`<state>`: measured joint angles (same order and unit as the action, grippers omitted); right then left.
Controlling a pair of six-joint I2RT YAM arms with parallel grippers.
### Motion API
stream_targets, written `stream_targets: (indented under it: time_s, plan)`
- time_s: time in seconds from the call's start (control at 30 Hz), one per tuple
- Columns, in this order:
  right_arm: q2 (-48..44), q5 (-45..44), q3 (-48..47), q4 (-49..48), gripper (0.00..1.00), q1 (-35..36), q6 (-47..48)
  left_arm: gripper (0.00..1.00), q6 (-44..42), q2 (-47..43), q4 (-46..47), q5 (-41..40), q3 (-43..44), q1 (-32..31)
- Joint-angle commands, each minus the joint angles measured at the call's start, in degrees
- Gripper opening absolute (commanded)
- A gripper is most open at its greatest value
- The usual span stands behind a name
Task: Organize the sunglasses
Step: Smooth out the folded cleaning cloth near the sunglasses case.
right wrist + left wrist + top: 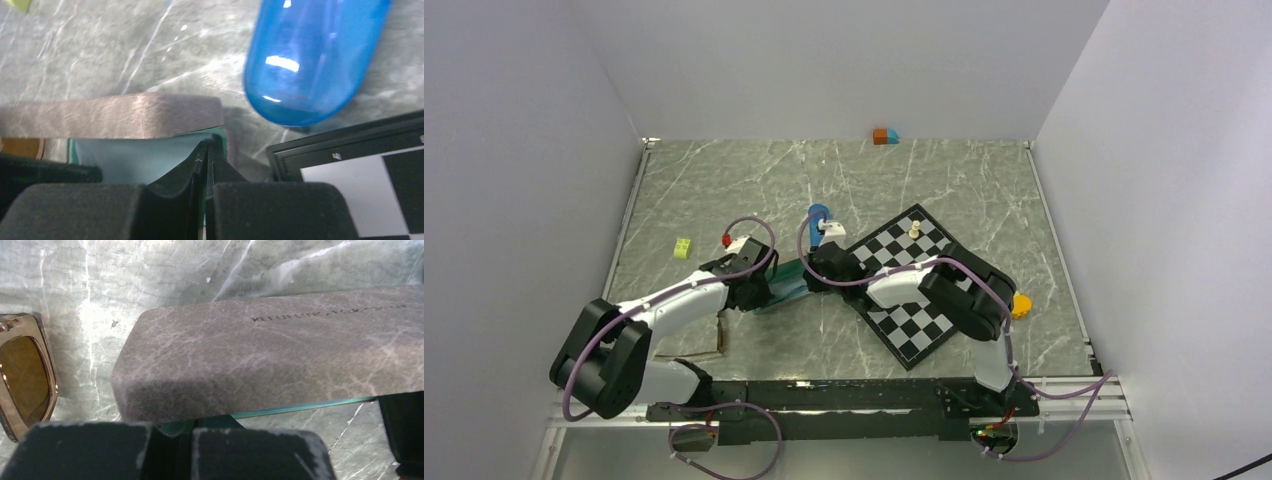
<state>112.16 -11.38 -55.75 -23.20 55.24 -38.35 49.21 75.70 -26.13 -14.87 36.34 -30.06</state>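
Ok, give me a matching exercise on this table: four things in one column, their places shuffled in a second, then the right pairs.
Things
1. white chess piece
2. lime block
3. blue capsule case
4. brown-framed sunglasses

Places
A. alone on bare marble toward the table's left edge
B. just left of the grey case in the left wrist view
C. on the chessboard, near its far corner
D. on the marble beyond the grey case, off the chessboard

Pairs: 1-C, 2-A, 3-D, 4-B
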Motion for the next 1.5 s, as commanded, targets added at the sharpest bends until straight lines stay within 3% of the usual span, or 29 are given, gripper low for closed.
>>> stream_targets:
  time_s: [0.0, 0.33, 0.53, 0.77, 0.83, 1.03, 1.27, 1.47]
  plan:
    - [-1.06, -9.78, 0.6, 3.33, 0.09, -0.84, -1.72, 0.0, 0.62, -1.54, -2.87, -1.04, -1.34, 0.27]
    - [-6.37, -3.08, 1.52, 0.42, 0.23, -0.75, 3.44, 0.07, -0.33, -3.7, -1.84, 0.96, 0.4, 0.25]
    - [-11.24, -0.07, 2.48, -0.4, 0.24, -0.27, 6.32, 0.1, -1.61, -6.37, -1.78, 2.93, 2.84, 0.18]
    - [-11.7, 5.41, 2.93, -0.12, 0.2, 0.2, 4.92, 0.15, -1.1, -10.85, -3.16, 1.84, 1.91, 0.18]
    - [-10.61, 7.3, 2.92, -0.79, 0.14, 0.51, 3.85, 0.14, -0.8, -10.81, -2.58, 1.87, 1.09, 0.18]
    - [-7.48, 9.43, 2.67, -0.46, 0.11, 1.01, 1.47, 0.08, -0.45, -6.36, 0.22, 3.14, 0.2, 0.19]
    - [-4.05, 8.1, 3.19, 2.03, 0.1, 0.96, 0.42, 0.06, 0.52, -1.68, 0.25, 2.2, -0.28, 0.28]
    - [-4.33, 1.0, 2.39, 6.64, 0.11, 0.53, 2.3, 0.08, 1.19, -2.02, -1.27, 0.01, -0.76, 0.27]
